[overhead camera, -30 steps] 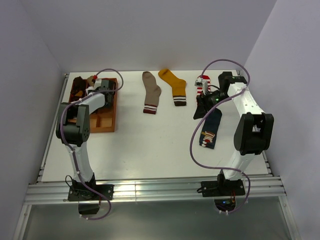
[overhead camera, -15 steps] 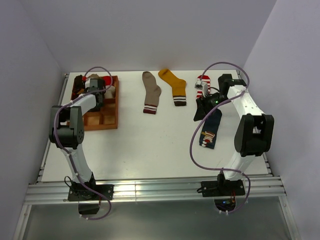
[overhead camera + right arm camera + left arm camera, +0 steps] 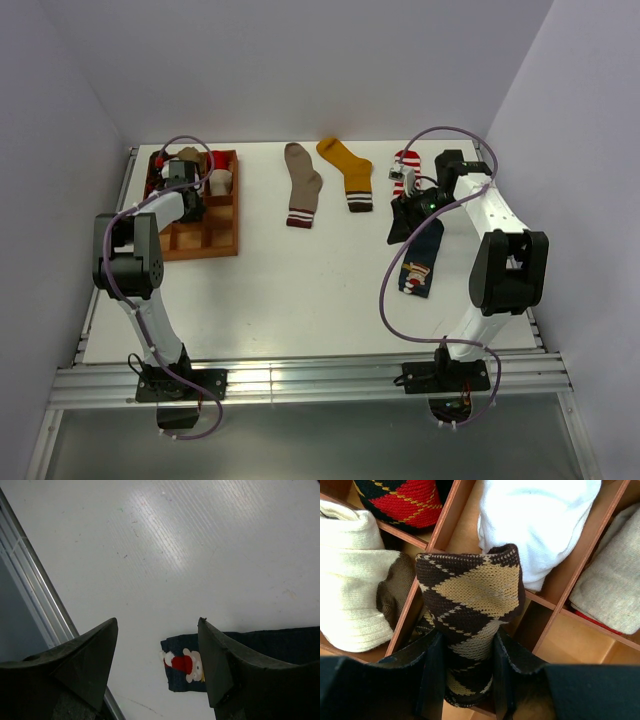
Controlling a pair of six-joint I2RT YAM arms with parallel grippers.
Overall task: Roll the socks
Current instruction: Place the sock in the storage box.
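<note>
Nearest to the arm bases, the navy sock (image 3: 420,262) with the cartoon figure lies flat on the white table (image 3: 300,290), on the right side. The right end effector (image 3: 157,630) hangs over this sock with its jaws wide apart and nothing between them.

Farther back, in the middle of the table, the taupe sock (image 3: 302,185) and the mustard sock (image 3: 348,172) lie flat side by side, near each other but not touching. The red-white striped sock (image 3: 405,163) lies at the far right, partly hidden by the right arm.

At the far left stands the wooden tray (image 3: 215,240). There the left end effector (image 3: 465,650) holds the rolled brown argyle sock (image 3: 470,595) between its fingers, over a divider; which compartment it belongs to I cannot tell. A cream-and-brown roll (image 3: 350,595) sits in the compartment to its left, and a white roll (image 3: 540,525) in one beyond it.
</note>
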